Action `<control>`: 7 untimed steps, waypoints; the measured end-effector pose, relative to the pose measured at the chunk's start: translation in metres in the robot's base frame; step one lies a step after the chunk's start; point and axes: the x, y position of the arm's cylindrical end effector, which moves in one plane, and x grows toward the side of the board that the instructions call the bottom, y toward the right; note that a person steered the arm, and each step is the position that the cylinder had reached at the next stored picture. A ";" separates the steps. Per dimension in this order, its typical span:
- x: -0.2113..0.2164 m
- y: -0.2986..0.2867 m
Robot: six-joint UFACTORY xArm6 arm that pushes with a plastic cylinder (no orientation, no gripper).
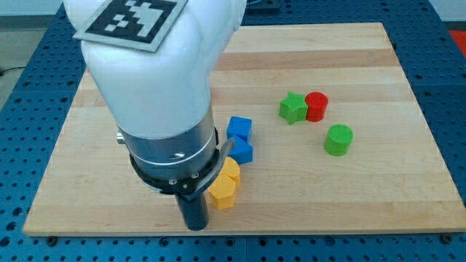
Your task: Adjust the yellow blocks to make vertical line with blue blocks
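Two blue blocks sit near the board's middle: a blue cube (239, 129) and a second blue block (242, 151) just below it, touching. Below them are two yellow blocks: one (230, 172) touching the lower blue block, and a yellow hexagonal block (222, 191) below and slightly left of it. The four form a rough column leaning to the view's left at the bottom. My tip (196, 225) is at the end of the dark rod, just left of and below the lower yellow block, close to it. The arm's white body hides the board to the left.
A green star block (293, 108) touches a red cylinder (317, 106) at the upper right. A green cylinder (338, 139) stands below them. The wooden board (349, 204) lies on a blue perforated table; its bottom edge is near my tip.
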 end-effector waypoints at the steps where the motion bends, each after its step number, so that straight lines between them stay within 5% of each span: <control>1: 0.000 0.000; 6: -0.026 0.027; 7: -0.001 0.026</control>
